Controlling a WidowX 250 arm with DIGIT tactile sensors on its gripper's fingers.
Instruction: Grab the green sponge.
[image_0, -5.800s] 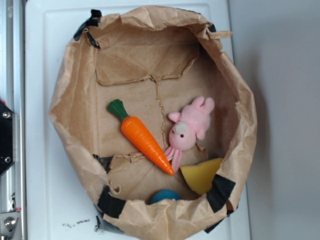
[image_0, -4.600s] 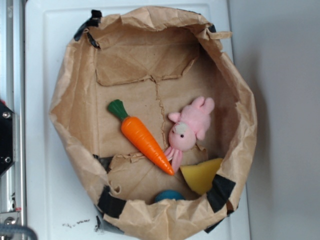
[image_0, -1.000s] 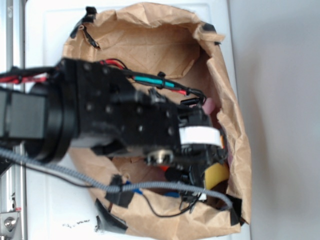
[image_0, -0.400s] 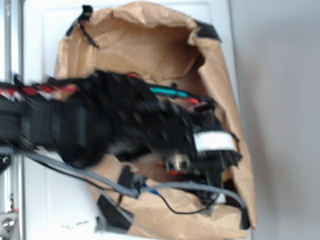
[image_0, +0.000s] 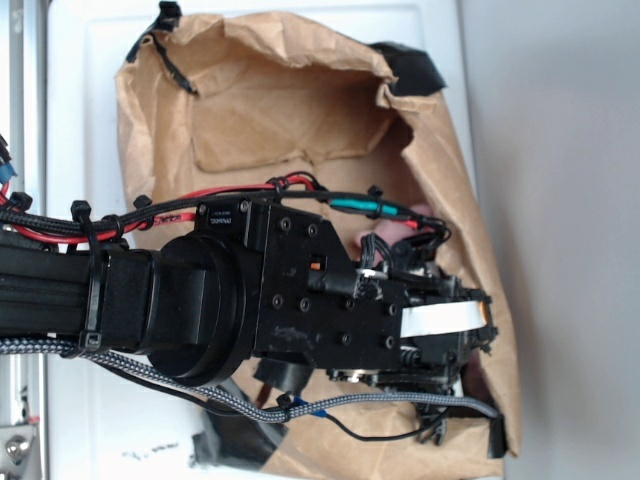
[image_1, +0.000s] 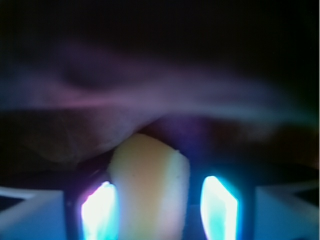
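The bag is made of creased, matt brown paper, patched with glossy black tape. The arm is cased in matt black plastic studded with metal screws, and a braided cable is seen beneath.

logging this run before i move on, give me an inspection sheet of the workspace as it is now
surface: white tabletop, bare where it shows.
job's things: a pale yellowish block, likely the sponge, sits between the fingers in the wrist view; its colour is washed out and whether the pads touch it cannot be told.
clutter: crumpled brown paper bag with black tape at the rim; the arm hides most of its contents in the exterior view.
grippers: gripper is down inside the bag, jaws either side of the block; open or shut cannot be told.
cables: red, black and green wires along the arm; a braided grey cable loops underneath.
surroundings: metal rail at left, grey wall at right.
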